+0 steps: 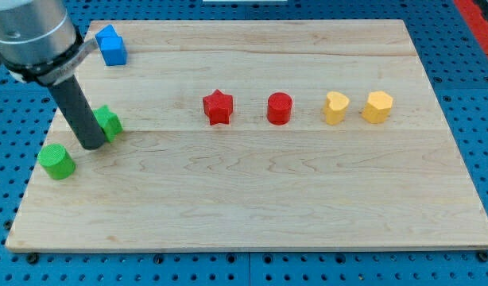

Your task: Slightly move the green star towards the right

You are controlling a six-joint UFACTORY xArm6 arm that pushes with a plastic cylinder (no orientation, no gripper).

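The green star lies at the view's left on the wooden board, partly hidden behind the dark rod. My tip rests on the board at the star's lower left, touching or almost touching it. A green cylinder sits just below-left of the tip.
A blue block lies at the top left. A red star, a red cylinder and two yellow blocks form a row across the middle toward the right. The arm's grey body overhangs the top-left corner.
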